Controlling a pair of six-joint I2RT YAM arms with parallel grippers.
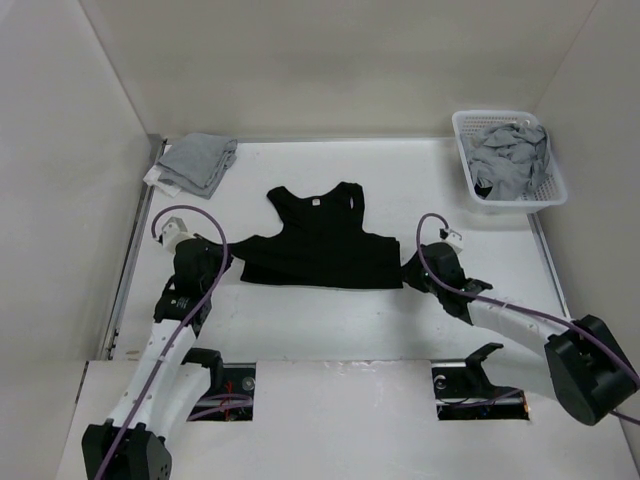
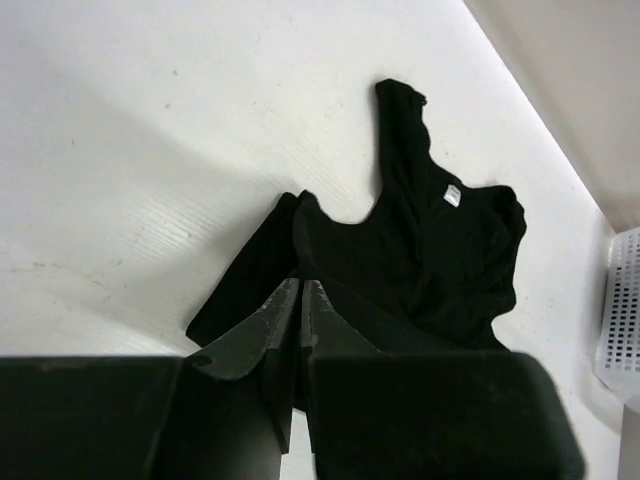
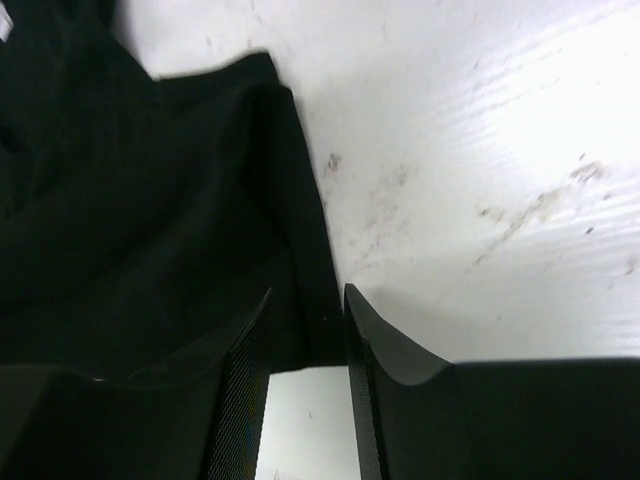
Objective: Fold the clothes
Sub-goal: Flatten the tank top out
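Jaws at hem corners: left gripper [image 2: 301,287] pinches tank top [image 1: 320,245], right gripper [image 3: 308,292] stands parted.
Likely placed to fold hem toward neck.

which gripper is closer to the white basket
Right. The right gripper is at the right edge of the black top, with the basket back and to its right. The left gripper is at the top's left edge, the garment between it and the basket.

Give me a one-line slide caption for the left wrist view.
Left gripper shut at the near edge of the black tank top, on the table.
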